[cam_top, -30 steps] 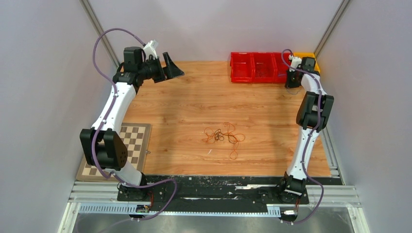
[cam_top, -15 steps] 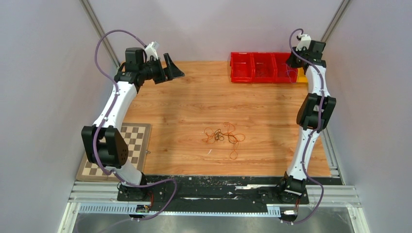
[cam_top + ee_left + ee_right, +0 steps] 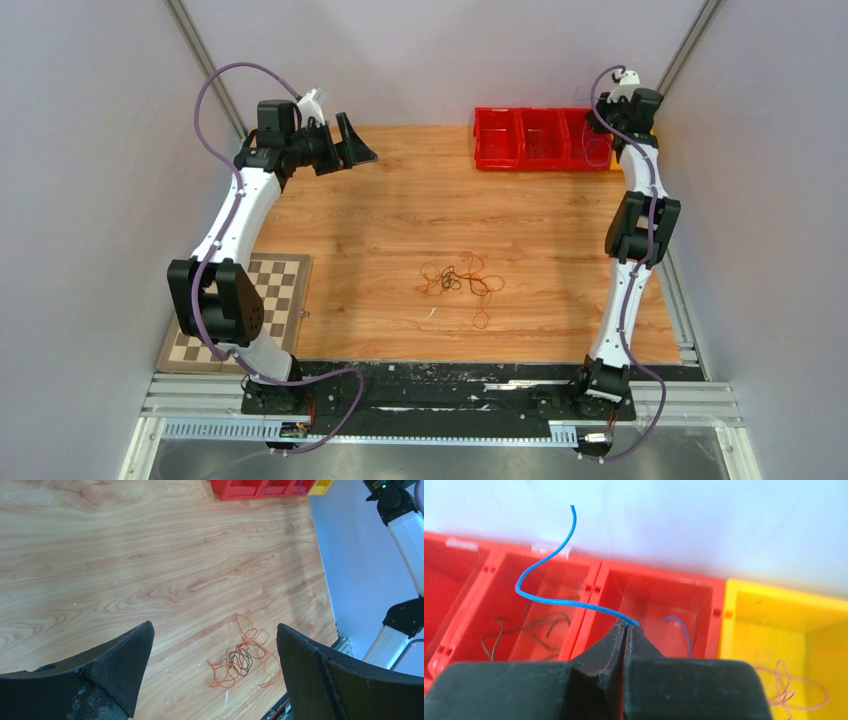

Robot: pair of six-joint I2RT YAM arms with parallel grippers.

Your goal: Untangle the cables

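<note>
The cables (image 3: 460,280) lie in a loose orange and dark tangle at the middle of the tabletop (image 3: 400,210). The left tool (image 3: 214,626) hangs high above the far left, jaws wide apart (nothing between them). The right tool (image 3: 625,627) is clamped on a thin blue wire (image 3: 549,599) over the red bins (image 3: 594,587), beside a yellow bin (image 3: 729,610).

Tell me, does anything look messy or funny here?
Yes: thin orange and dark wires lie knotted on the table, outside the red bins. The right tool pinches a curly blue wire above them.
</note>
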